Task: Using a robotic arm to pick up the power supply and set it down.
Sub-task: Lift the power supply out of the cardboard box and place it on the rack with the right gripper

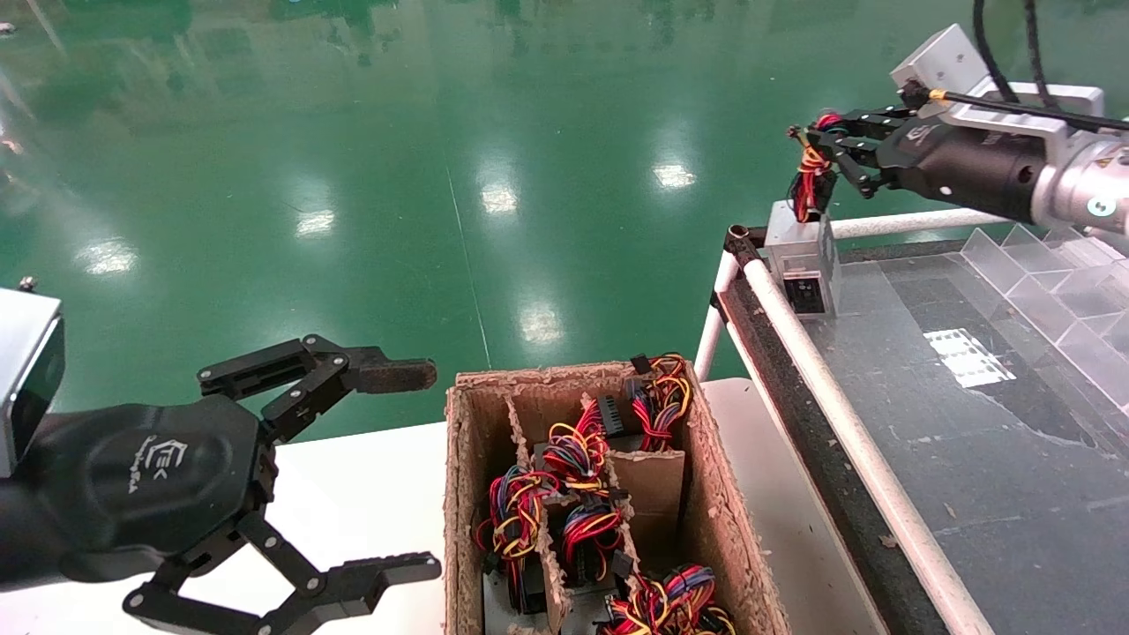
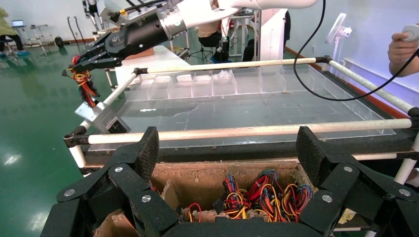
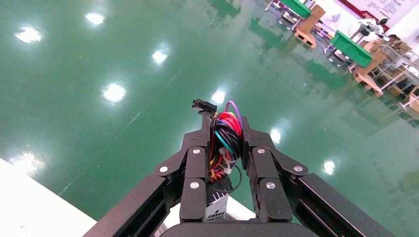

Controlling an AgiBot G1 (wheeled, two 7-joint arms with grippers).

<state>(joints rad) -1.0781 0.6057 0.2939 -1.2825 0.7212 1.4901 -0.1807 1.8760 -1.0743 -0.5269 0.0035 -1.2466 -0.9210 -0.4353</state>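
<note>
The power supply [image 1: 801, 257] is a small silver-grey box that hangs by its tied red, yellow and black wire bundle [image 1: 811, 176] at the far left corner of the railed table. My right gripper [image 1: 816, 132] is shut on that bundle. In the right wrist view the wires [image 3: 227, 133] are squeezed between the right gripper's [image 3: 226, 126] fingers and the metal box [image 3: 215, 210] hangs below. The left wrist view shows the power supply [image 2: 101, 114] tilted at the corner; I cannot tell whether it touches the rail. My left gripper [image 1: 432, 469] is parked, open and empty, beside the cardboard box.
A divided cardboard box [image 1: 459, 494] on the white table holds several alike units with wire bundles [image 1: 573, 459]. The black-topped table has white rails [image 1: 847, 414] and clear plastic dividers [image 1: 1041, 282] at the back. Green floor lies beyond. A person's hand [image 2: 405, 44] holds a controller.
</note>
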